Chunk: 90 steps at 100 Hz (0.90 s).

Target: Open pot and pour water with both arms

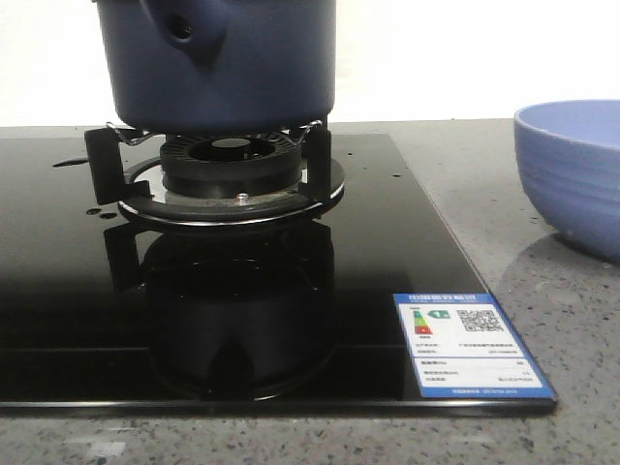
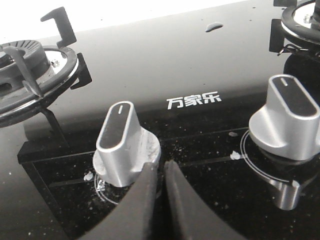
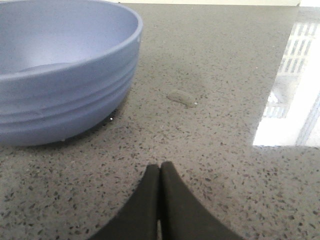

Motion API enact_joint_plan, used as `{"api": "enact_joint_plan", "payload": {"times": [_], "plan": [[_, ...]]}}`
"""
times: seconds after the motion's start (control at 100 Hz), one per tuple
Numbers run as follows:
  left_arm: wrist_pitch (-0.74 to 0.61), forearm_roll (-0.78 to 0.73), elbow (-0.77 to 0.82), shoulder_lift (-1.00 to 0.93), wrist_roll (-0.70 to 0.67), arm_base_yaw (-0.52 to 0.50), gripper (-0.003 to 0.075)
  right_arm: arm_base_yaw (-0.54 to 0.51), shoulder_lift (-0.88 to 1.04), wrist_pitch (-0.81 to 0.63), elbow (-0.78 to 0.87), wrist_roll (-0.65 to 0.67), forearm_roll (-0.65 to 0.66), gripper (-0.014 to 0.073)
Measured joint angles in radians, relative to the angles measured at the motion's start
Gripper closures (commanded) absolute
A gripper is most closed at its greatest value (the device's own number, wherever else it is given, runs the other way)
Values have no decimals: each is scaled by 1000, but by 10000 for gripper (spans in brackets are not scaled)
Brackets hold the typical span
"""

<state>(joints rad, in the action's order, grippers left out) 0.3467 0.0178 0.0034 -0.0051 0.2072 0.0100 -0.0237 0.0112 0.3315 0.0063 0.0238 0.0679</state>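
While both arms sit low and idle, you are at the very start: nothing has been grasped.

Step in hand: approach, by my reading. Pot lid is not visible; the front view cuts the pot off above its wall, so you cannot tell from here whether a lid is on.

Pot (image 1: 228, 63): dark blue, upper centre of the front view, standing on the burner grate (image 1: 228, 170) of the black glass stove (image 1: 242, 320). Stubby tube handle (image 1: 184, 27) faces the camera, upper left of centre.

Left gripper (image 2: 159, 172): fingers pressed together, pinching nothing, at the bottom centre of the left wrist view. Tips sit just beside the left silver knob (image 2: 122, 145); touching or not, cannot tell. Second knob (image 2: 287, 120) lies at right.

Right gripper (image 3: 160, 172): fingers pressed together, empty, bottom centre of the right wrist view, low over the speckled counter (image 3: 215, 100). Light blue bowl (image 3: 65, 70) fills the upper left, near but apart.

Pot versus grippers: pot appears in neither wrist view; neither gripper shows in the front view.

Next move, my judgement: you need to lift both arms, spread the fingers, and bring one to the handle and one above the pot.

Risk: left fingers could nudge the knob on lifting.
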Motion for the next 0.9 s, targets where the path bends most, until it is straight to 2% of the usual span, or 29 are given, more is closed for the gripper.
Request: {"api": "enact_joint_plan", "payload": {"times": [0.9], "plan": [[0,-3,0,0,0,0,741,0,0,-27,0,0,4,658]]}}
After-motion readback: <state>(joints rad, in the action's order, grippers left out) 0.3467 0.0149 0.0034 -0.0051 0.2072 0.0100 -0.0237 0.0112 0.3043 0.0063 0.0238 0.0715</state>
